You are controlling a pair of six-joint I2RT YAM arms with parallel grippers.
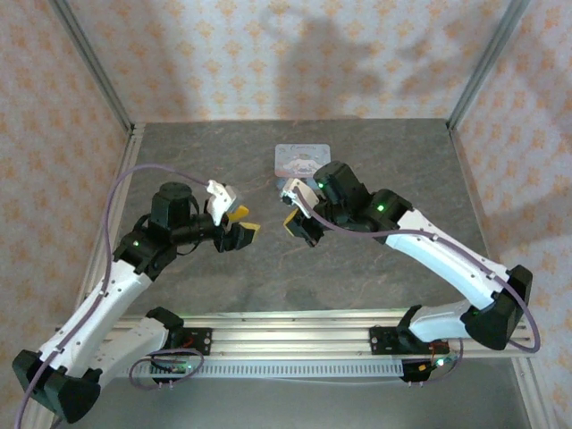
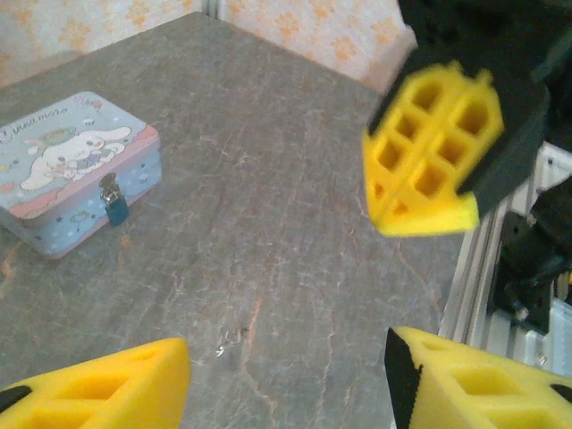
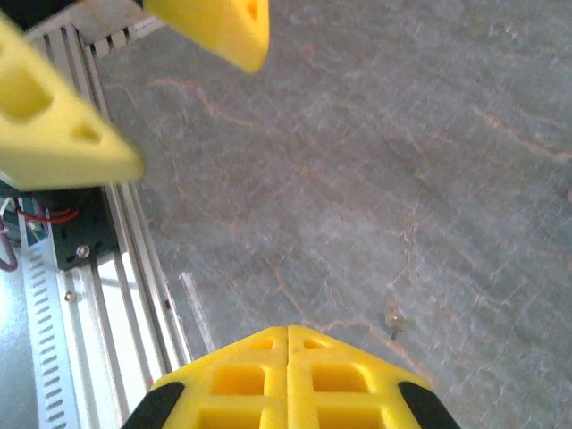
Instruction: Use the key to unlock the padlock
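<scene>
The tiny dark teal padlock (image 2: 114, 207) hangs on the front clasp of the light-blue cartoon tin (image 2: 67, 165), its shackle through the latch. The key (image 2: 229, 340) lies loose on the stone table, a thin metal sliver between and just beyond my left gripper's (image 2: 286, 393) open yellow fingers (image 2: 98, 384). The same key (image 3: 393, 318) lies beyond my right gripper (image 3: 288, 332), whose pads are pressed flat together with nothing showing between them. From above, the left gripper (image 1: 243, 223) and right gripper (image 1: 293, 222) face each other over mid-table, a short gap apart.
The tin (image 1: 302, 159) sits at the back centre of the table, behind the right gripper. An aluminium rail (image 1: 286, 335) runs along the near edge and shows as a rail (image 3: 98, 268) in the right wrist view. Patterned walls enclose the table.
</scene>
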